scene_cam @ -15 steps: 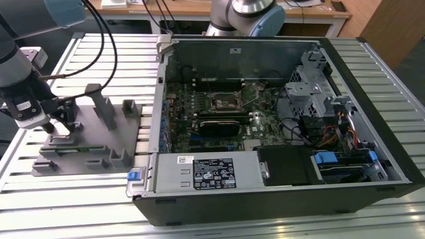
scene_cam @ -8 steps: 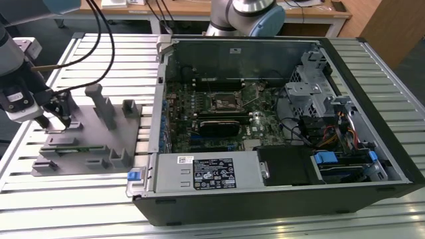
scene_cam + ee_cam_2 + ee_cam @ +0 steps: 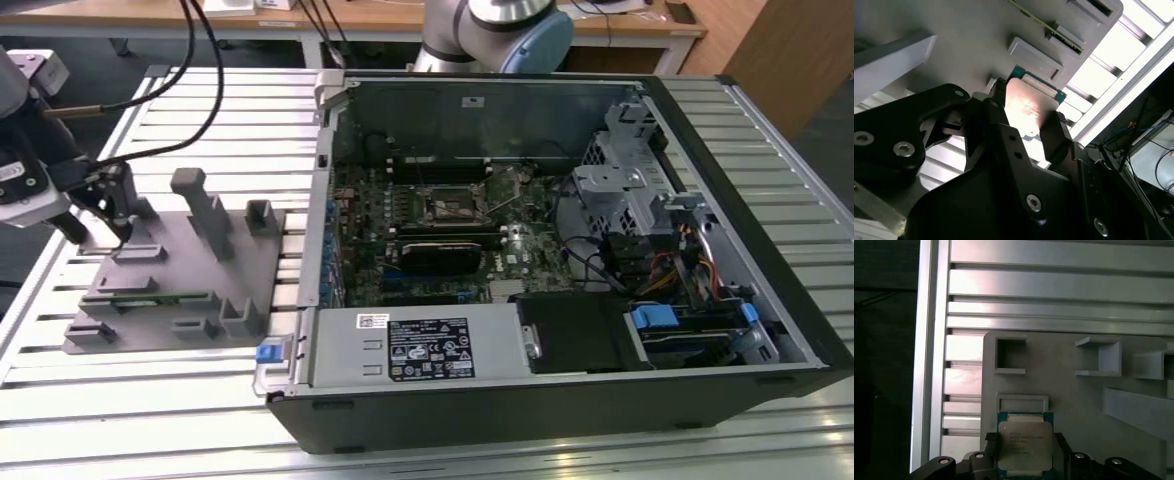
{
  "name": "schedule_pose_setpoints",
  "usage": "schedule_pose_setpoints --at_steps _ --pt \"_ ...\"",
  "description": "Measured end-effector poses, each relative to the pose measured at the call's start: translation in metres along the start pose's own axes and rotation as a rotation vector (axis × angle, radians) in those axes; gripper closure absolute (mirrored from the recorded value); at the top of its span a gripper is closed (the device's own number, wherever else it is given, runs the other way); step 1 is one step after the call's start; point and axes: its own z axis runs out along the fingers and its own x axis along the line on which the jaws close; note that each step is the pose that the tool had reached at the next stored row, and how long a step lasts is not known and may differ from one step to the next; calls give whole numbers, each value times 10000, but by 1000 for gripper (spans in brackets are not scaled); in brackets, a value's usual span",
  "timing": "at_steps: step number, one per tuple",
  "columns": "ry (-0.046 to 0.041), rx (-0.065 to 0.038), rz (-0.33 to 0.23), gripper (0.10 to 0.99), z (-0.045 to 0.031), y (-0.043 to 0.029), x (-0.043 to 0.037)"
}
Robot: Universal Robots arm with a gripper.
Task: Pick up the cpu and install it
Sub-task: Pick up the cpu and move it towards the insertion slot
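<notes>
Cpu [image 3: 1024, 437] noted: flat, square, pale silvery lid, green board rim. Clamped at opposite edges by gripper [image 3: 1025, 449] jaws, over grey plastic fixture [image 3: 174, 265] beside opened computer case [image 3: 561, 400].

pincer [image 3: 1025, 454]: black, with one finger [image 3: 1060, 450] pressed against each of two opposite edges of the cpu.
cpu [image 3: 1024, 439]: square, with a pale metal lid on a green board, its lid facing the camera, clamped between the fingers.
plate [image 3: 1069, 405]: grey plastic, under the cpu, with raised walls on it.
frame [image 3: 1022, 399]: shallow grey rectangle on the plate, just beyond the cpu.
pocket [image 3: 1010, 371]: square, farther along the plate.
worktop [image 3: 1054, 290]: silvery metal slats carrying the plate.
</notes>
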Motion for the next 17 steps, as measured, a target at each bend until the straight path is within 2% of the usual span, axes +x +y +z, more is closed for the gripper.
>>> schedule_pose_setpoints --at_steps 17 --pt "0 -19 1 561 -543 21 -8"
